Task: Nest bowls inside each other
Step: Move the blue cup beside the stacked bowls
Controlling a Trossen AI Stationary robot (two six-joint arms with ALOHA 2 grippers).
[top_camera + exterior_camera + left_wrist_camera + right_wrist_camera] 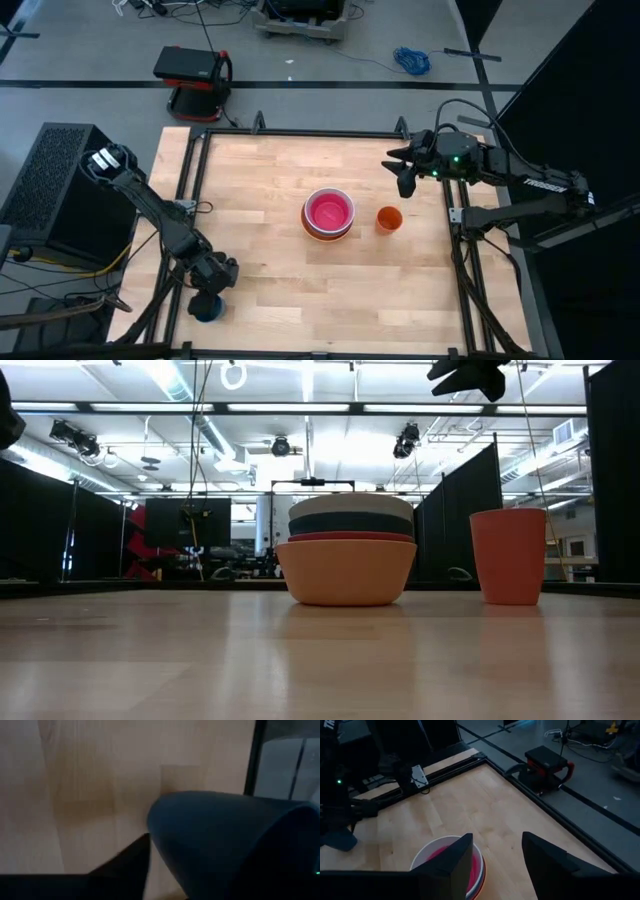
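Stack of round plastic bowls (329,214) nested mid-table, pink on top, orange at the base.

Left gripper (208,290) sits over a small dark blue cup (206,307) at the near-left edge — grip unclear. Right gripper (494,851) hovers, fingers apart, empty. A careless sweep might topple the narrow orange cup (389,219) beside the stack. Pale wooden tabletop (260,180); grey floor, cables beyond.

Surface: pale wooden plank surface (270,310) inside a black metal frame.
Cup: small narrow orange plastic cup (389,219), upright, right of centre.
Second cup: small dark blue plastic cup (207,306), at the near left edge.
Floor: red-and-black low stool (194,78); coiled blue cable (411,61).
Left side: black perforated box (55,190).
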